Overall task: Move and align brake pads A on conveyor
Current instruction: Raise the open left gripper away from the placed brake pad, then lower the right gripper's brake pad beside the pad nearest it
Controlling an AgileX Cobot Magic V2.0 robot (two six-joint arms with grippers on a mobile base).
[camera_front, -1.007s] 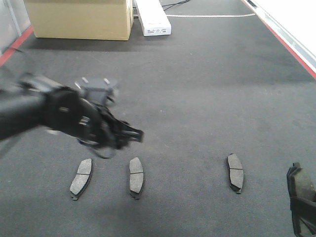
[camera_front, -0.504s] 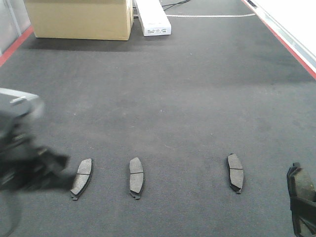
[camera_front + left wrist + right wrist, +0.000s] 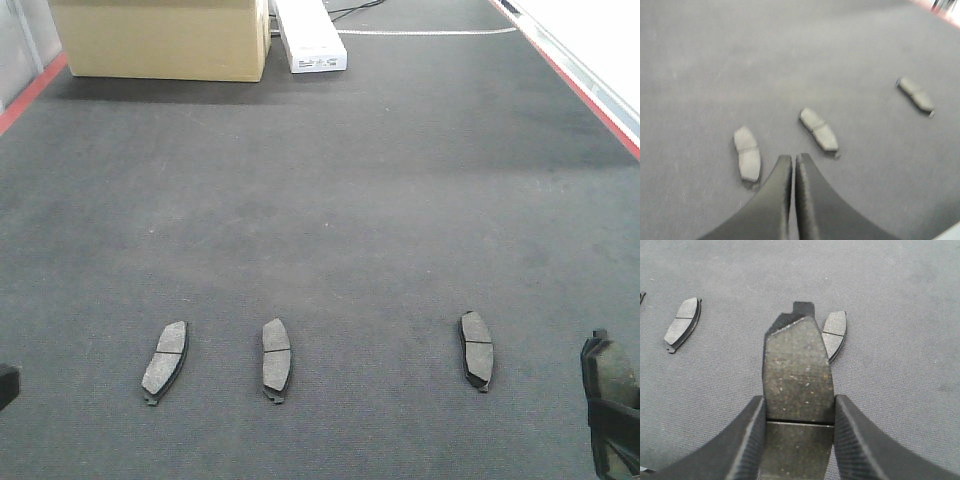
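From the front view, three brake pads lie flat on the charcoal conveyor belt, in a rough row well short of the cardboard box at the belt's far end: the left pad, the middle pad near it, and the right pad well apart from both. A white carton lies just beside the box. At the lower right edge, farthest from the box, the right gripper shows only in part, with a fourth pad in it. A dark sliver sits at the lower left edge (too little to identify).

The left wrist view is blurred. The left gripper has its fingers pressed together with nothing between them, above the belt, its tips between the left pad and the middle pad; the right pad lies well apart.

In the right wrist view, the right gripper clamps the fourth pad between its fingers, above the belt. The right pad lies just beyond it; the middle pad sits farther left.
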